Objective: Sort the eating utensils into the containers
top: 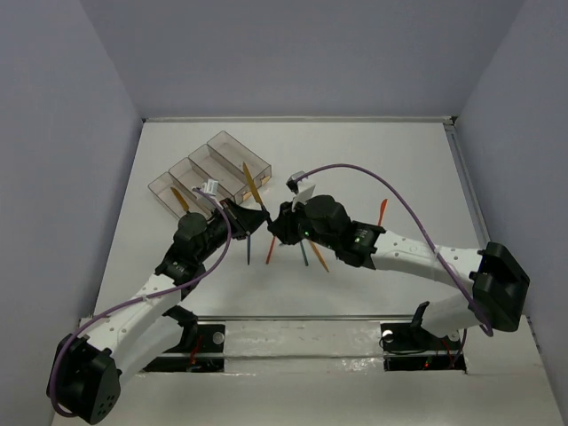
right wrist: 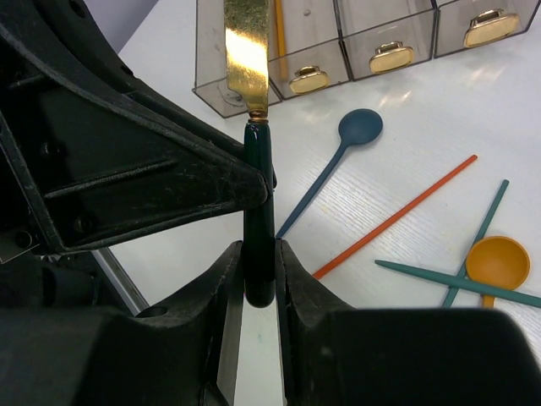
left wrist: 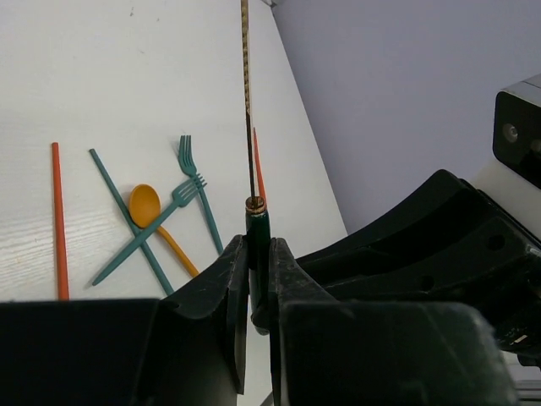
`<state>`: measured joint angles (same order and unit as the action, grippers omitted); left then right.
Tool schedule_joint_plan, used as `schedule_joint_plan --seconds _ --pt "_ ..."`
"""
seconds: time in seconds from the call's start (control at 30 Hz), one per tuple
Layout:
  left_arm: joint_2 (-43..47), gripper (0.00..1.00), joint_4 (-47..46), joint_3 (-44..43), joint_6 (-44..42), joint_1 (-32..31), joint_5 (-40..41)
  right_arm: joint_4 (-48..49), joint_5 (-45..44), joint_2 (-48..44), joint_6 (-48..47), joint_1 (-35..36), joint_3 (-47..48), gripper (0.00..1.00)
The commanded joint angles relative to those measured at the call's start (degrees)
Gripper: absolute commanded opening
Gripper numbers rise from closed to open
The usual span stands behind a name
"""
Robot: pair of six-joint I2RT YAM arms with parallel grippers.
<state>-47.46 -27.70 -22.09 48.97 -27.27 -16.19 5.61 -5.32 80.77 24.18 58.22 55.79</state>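
Top view: left hand (top: 257,217) and right hand (top: 280,226) meet tip to tip over the desk (top: 373,160), near the containers (top: 191,169); knife (top: 251,182) between them, gold blade angled toward the bins
Left wrist: left hand pinched tight on the knife's dark green handle; teal forks (left wrist: 190,190) lie loose beyond
Right wrist: right hand clamped on the same handle; blue spoon (right wrist: 359,127) and orange stick (right wrist: 397,216) unsorted
Reading: the double grip looks like a hand-over, probably to re-aim the blade along a narrow bin

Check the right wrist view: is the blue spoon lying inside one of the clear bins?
No, the blue spoon lies flat on the table, outside the clear bins.
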Motion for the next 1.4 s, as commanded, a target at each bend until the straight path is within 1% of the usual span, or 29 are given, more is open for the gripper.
schedule_joint_plan --seconds 0.0,0.07,0.1,0.2,0.23,0.33,0.43,0.5,0.57,0.63,0.67,0.7,0.83,0.9,0.97,1.07,1.2,1.27,1.37 --pt "0.1 0.0 -0.1 -0.9 -2.0 -0.2 3.2 4.7 0.8 -0.6 0.2 0.8 0.7 0.05" --pt "0.2 0.0 1.0 -1.6 -2.5 -0.2 4.5 4.7 0.8 -0.9 0.2 0.8 0.5 0.12" --pt "0.3 0.0 1.9 -1.8 -2.8 -0.2 5.6 4.8 0.8 -1.3 0.1 0.8 0.1 0.26" --pt "0.7 0.0 3.8 -2.8 -3.4 -0.2 8.2 4.7 1.4 -2.4 -0.2 0.8 -0.7 0.5" --pt "0.8 0.0 4.7 -3.2 -3.7 -0.2 9.1 4.7 1.6 -3.4 -0.3 0.8 -0.9 0.63" --pt "0.7 0.0 8.5 -5.6 -5.7 -0.2 13.2 4.1 1.7 -6.0 -0.5 0.8 -2.7 0.76" --pt "-0.4 0.0 13.3 -8.6 -7.7 0.4 18.7 2.8 1.0 -10.6 -1.0 0.8 -5.6 0.77" --pt "-2.3 0.0 15.9 -11.1 -8.3 2.5 18.1 1.7 0.5 -14.9 -0.7 0.8 -7.6 0.77" --pt "-3.4 0.0 18.8 -12.8 -9.0 6.6 17.9 1.0 -0.1 -18.4 -0.4 0.8 -10.9 0.77" --pt "-3.7 0.0 20.4 -13.2 -9.2 10.6 16.9 0.1 -0.8 -20.0 0.0 0.8 -12.4 0.77" --pt "-4.1 0.0 21.1 -13.6 -9.2 14.9 16.5 -1.2 -1.9 -20.6 0.2 0.8 -13.9 0.77" --pt "-4.3 0.0 22.5 -13.9 -9.4 17.7 16.5 -1.6 -2.3 -21.5 0.6 0.8 -14.5 0.77" --pt "-6.5 0.0 27.6 -16.5 -11.5 19.9 21.6 -3.2 -3.7 -24.3 1.6 0.8 -17.6 0.77" --pt "-8.2 0.0 30.0 -17.4 -12.8 22.5 22.6 -3.6 -4.0 -25.5 1.9 0.8 -19.0 0.77" --pt "-9.9 0.0 30.3 -18.1 -13.4 25.5 20.7 -4.3 -4.2 -27.1 2.2 0.8 -19.7 0.77" --pt "-13.4 0.0 30.4 -20.2 -14.8 27.6 18.3 -4.6 -4.0 -29.3 2.3 0.8 -21.0 0.77" --pt "-17.9 0.0 32.4 -23.5 -16.6 28.9 20.4 -4.5 -4.0 -33.0 2.9 0.8 -23.6 0.77" --pt "-19.5 0.0 33.2 -24.0 -17.4 30.5 20.6 -4.7 -3.6 -34.4 3.1 0.8 -24.7 0.77" --pt "-21.3 0.0 33.2 -24.1 -17.9 30.5 21.4 -5.4 -3.5 -36.6 2.8 0.8 -25.0 0.77"
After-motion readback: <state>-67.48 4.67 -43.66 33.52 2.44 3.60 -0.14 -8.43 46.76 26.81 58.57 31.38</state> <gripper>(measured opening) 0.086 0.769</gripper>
